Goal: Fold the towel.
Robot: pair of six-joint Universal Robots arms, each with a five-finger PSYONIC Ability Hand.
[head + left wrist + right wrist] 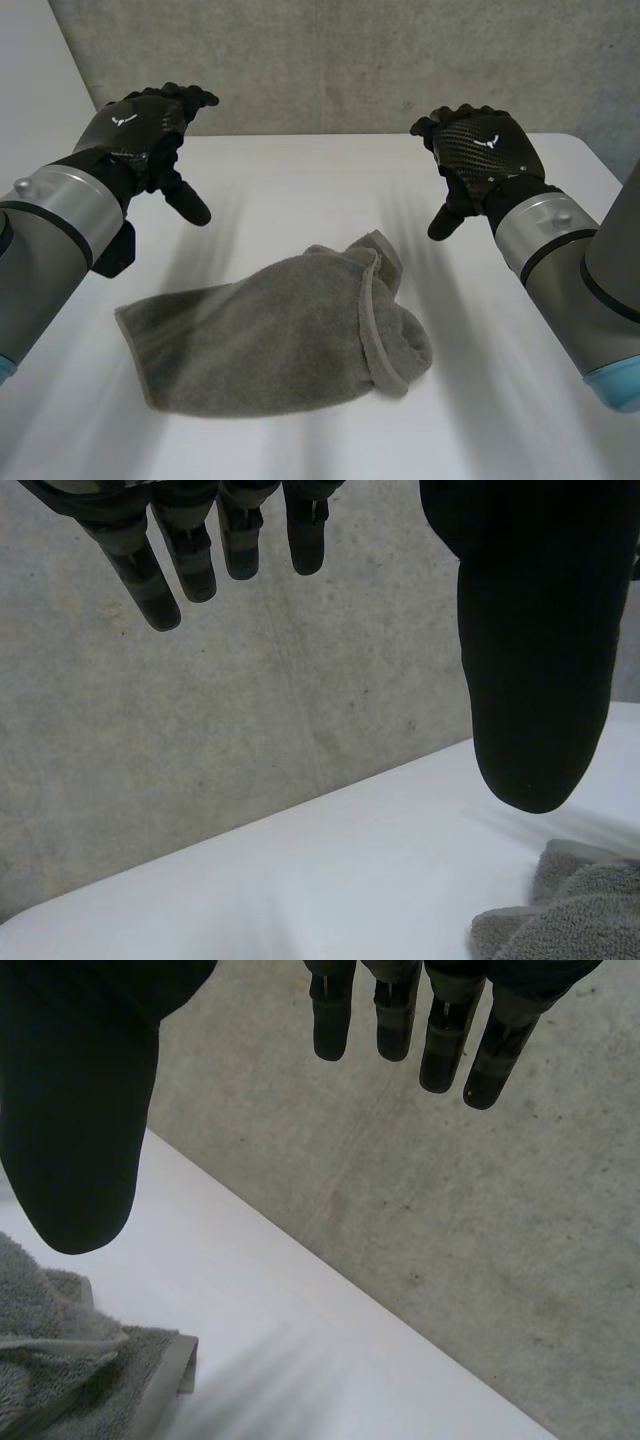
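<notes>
Well above the grey towel (280,335), touching it with neither hand. Left hand (140,125): up in the air over the white table (300,180), wide open, fingers (150,580) straight and a little apart, thumb sticking out and down, holding nothing. Right hand (485,150): the same way on the other side, up in the air, wide open, fingers (450,1050) straight, thumb pointing down, holding nothing. Towel: lying on the table, below and between the two hands, nearer the robot than both. Not folded neatly. Bunched up, with one hemmed edge rolled over in a hump on the side near the right hand, and a flatter part stretching out toward the left arm. From the left wrist, a bit of towel just past the tip of the thumb, apart from it. From the right wrist, a lumpy towel corner under the thumb, apart from it too. Beyond the fingertips of both hands, the far table edge and then a grey concrete wall (350,60).
</notes>
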